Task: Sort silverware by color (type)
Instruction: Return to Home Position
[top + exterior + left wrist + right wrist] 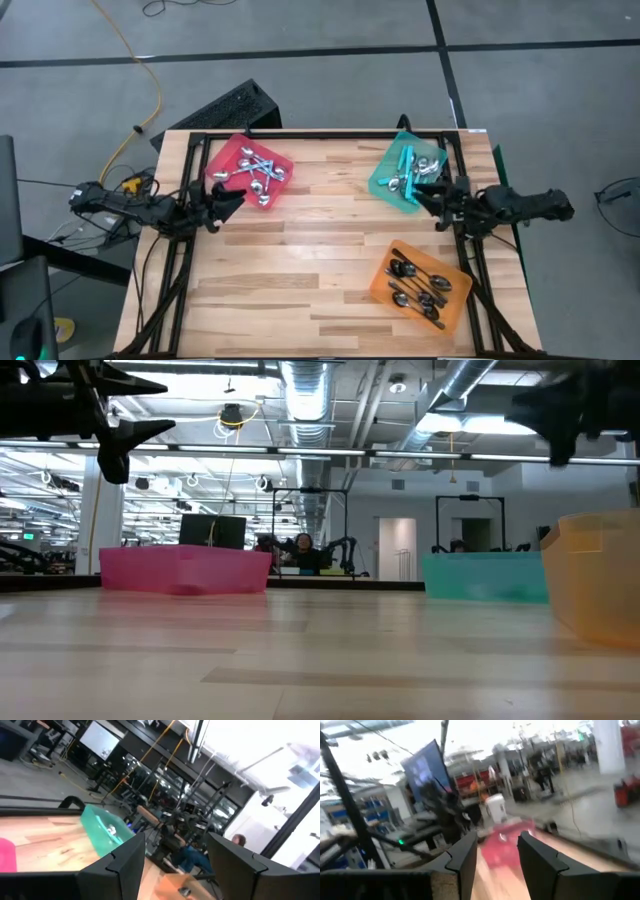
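**High view.** Wooden table (300,250) bearing three translucent trays: red tray (228,155) at upper left, teal tray (383,180) at upper right, orange tray (380,288) at lower right. Left gripper (240,199) hangs just beside the red tray, and right gripper (415,197) hangs over the teal tray's edge. Both have fingers spread and hold nothing. The spoons lie in the trays in loosely crossed heaps: shiny silver spoons (258,175) in red, teal-handled spoons (406,160) in teal, black spoons (418,285) in orange.
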